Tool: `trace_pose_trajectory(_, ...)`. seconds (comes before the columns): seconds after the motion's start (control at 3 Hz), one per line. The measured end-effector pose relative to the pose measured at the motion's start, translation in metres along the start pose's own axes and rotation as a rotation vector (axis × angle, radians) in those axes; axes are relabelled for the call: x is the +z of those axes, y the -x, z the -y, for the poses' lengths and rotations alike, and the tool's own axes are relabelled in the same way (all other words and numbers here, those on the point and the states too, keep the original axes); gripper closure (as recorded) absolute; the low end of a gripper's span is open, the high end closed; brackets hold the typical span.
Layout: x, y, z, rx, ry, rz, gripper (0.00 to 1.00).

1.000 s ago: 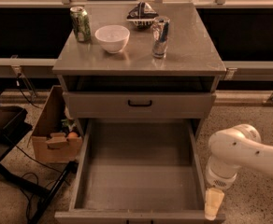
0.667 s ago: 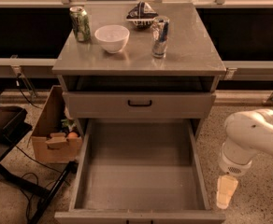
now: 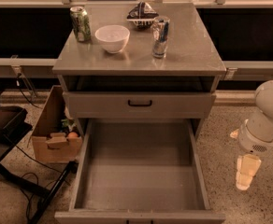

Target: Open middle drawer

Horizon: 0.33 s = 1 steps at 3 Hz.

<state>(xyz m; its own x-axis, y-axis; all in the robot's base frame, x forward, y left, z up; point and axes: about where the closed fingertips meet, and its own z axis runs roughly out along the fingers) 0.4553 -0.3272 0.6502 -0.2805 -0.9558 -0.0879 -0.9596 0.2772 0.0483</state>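
Observation:
The middle drawer (image 3: 139,176) is pulled far out of the grey cabinet toward me. It is a wide plain grey box with nothing inside, and its front runs along the bottom edge of the camera view. Above it, the top drawer (image 3: 140,104) with a small black bar handle is closed. The lowest drawer is hidden under the open one. My gripper (image 3: 247,172) hangs from the white arm (image 3: 267,115) over the floor, to the right of the open drawer and apart from it, holding nothing.
On the cabinet top (image 3: 197,45) stand a green can (image 3: 80,24), a white bowl (image 3: 112,38), a silver can (image 3: 160,36) and a snack bag (image 3: 142,14). A cardboard box (image 3: 52,134) with items and a black stand (image 3: 5,125) with cables are left of the drawer.
My arm and gripper have moved right and a little up, away from the open drawer's front right corner. The drawer has stayed pulled out.

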Motion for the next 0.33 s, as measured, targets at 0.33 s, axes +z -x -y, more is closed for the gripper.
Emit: trace_pose_trajectory(0.33,0.0,0.0,0.0,0.0,0.0,0.0,0.0)
